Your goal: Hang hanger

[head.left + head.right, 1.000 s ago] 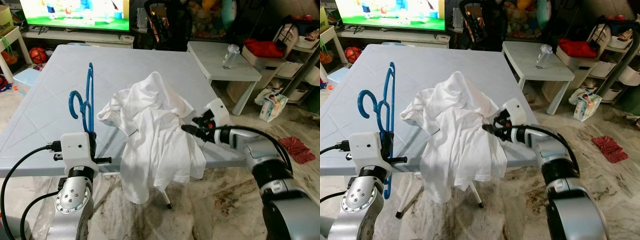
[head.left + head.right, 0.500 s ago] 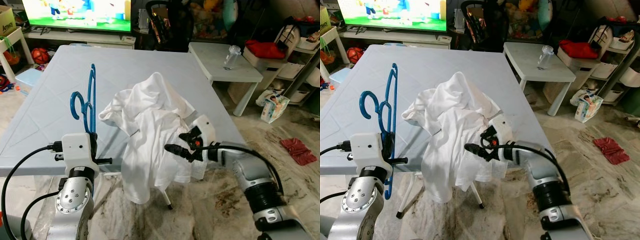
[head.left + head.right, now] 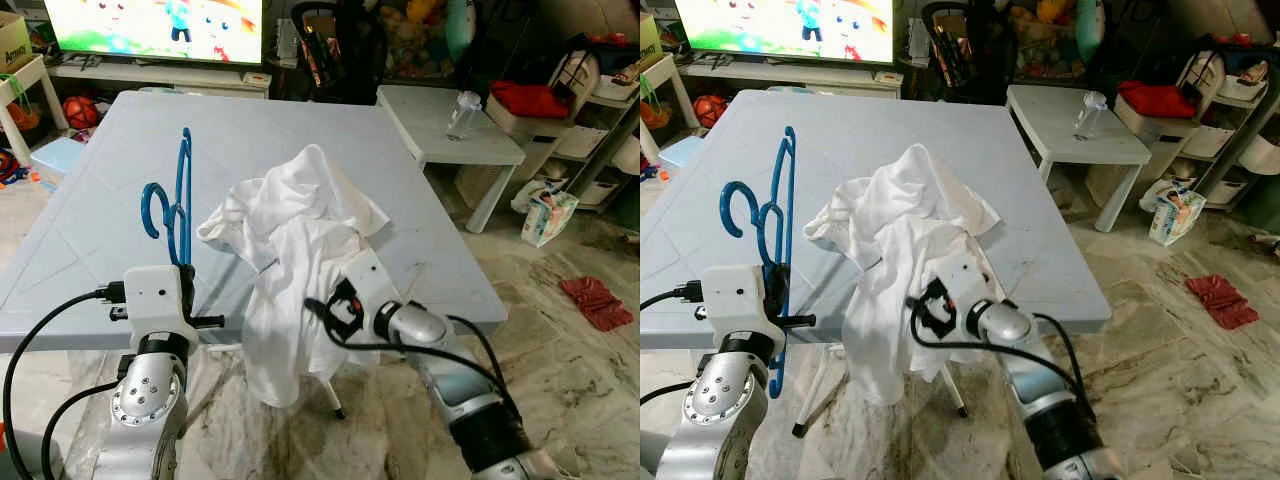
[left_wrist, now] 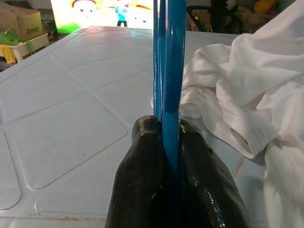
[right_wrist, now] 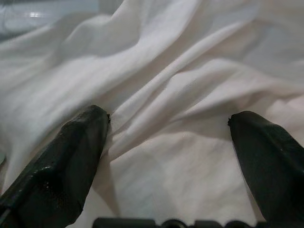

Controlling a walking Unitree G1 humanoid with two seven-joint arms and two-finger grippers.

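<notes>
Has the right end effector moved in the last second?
Yes. The right end effector swung toward the robot's left, from the table's right edge onto the hanging white shirt, fingers open.

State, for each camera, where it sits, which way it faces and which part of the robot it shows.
Head stereo pair: looks forward and down at the table; both arms show.
Left wrist: looks along the left end effector, shut on the blue hanger.
Right wrist: looks along the open right end effector at the white shirt.
Shared: shirt and hanger.
</notes>
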